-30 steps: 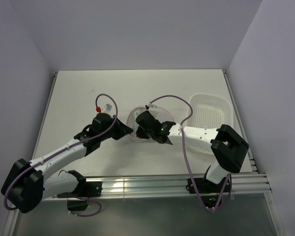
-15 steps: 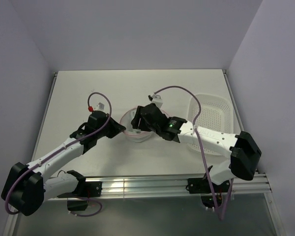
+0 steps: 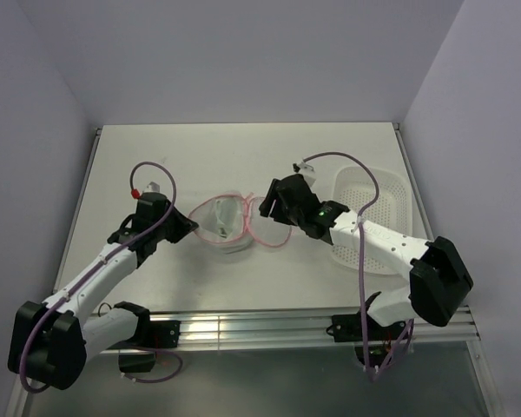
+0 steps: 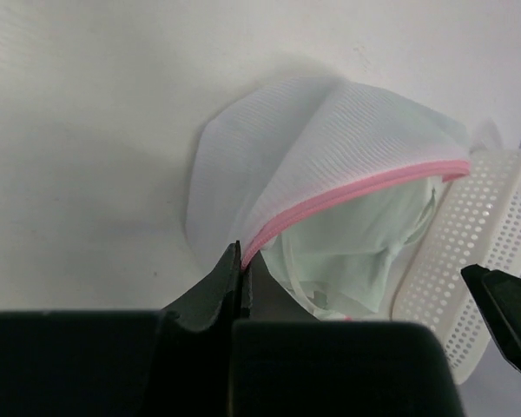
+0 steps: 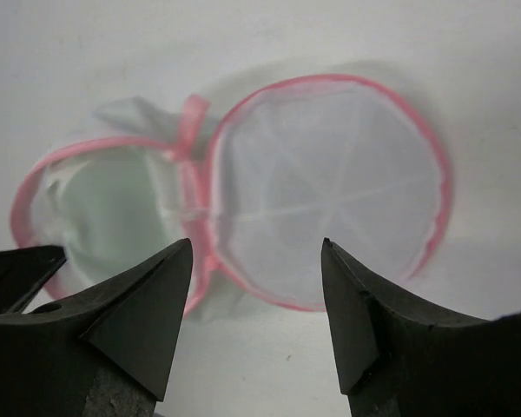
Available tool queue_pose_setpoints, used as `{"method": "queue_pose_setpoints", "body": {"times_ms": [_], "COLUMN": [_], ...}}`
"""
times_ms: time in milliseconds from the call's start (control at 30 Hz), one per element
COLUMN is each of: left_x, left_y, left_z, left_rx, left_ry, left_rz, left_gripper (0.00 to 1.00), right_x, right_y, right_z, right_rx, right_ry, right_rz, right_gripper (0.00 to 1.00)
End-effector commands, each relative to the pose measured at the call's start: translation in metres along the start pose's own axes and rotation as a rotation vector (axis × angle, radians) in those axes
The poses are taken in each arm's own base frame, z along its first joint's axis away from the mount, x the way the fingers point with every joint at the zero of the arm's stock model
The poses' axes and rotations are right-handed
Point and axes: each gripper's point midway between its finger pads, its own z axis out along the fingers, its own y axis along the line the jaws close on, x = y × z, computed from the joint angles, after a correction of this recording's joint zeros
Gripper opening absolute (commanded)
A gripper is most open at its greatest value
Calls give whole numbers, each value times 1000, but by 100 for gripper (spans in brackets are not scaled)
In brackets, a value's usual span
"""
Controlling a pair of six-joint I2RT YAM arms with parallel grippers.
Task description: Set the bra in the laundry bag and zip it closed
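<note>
The round translucent white mesh laundry bag (image 5: 330, 187) is fine matt netting, rim of pink cloth. The pale mint sheer bra (image 4: 347, 243): soft thin fabric. The white perforated basket (image 4: 469, 226): smooth plastic. The white table top (image 3: 156, 156): smooth, matt

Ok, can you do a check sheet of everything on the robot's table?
Surface: white table.
Job's things: laundry bag open, unzipped; bra in the half by the left gripper.
Clutter: white perforated basket, right edge.
Grippers: left gripper shut on the bag's pink rim; right gripper open, holding nothing, by the empty half.
Cables: purple cable looping over each arm.
Surroundings: pale walls; metal rail at near edge.
</note>
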Motion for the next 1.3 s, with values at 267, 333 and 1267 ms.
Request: {"method": "queue_pose_setpoints", "body": {"times_ms": [267,333,1267], "left_x": [-61,-61,-63], "left_y": [-7,-6,-85], "left_z": [3,7,-58], "left_rx": [-32,-42,-93], "left_ry": [-80,-72,-293], "left_rz": [30,39,460], "left_gripper": [0,0,71], "right_x": [-43,-36,-68], "right_y": [-35,-40,-33], "right_z": [47,65,56], "right_rx": [-18,-49,-176], "right_ry": [-34,27,-38], "right_rz": [65,80,99], "right_gripper": [71,71,73]}}
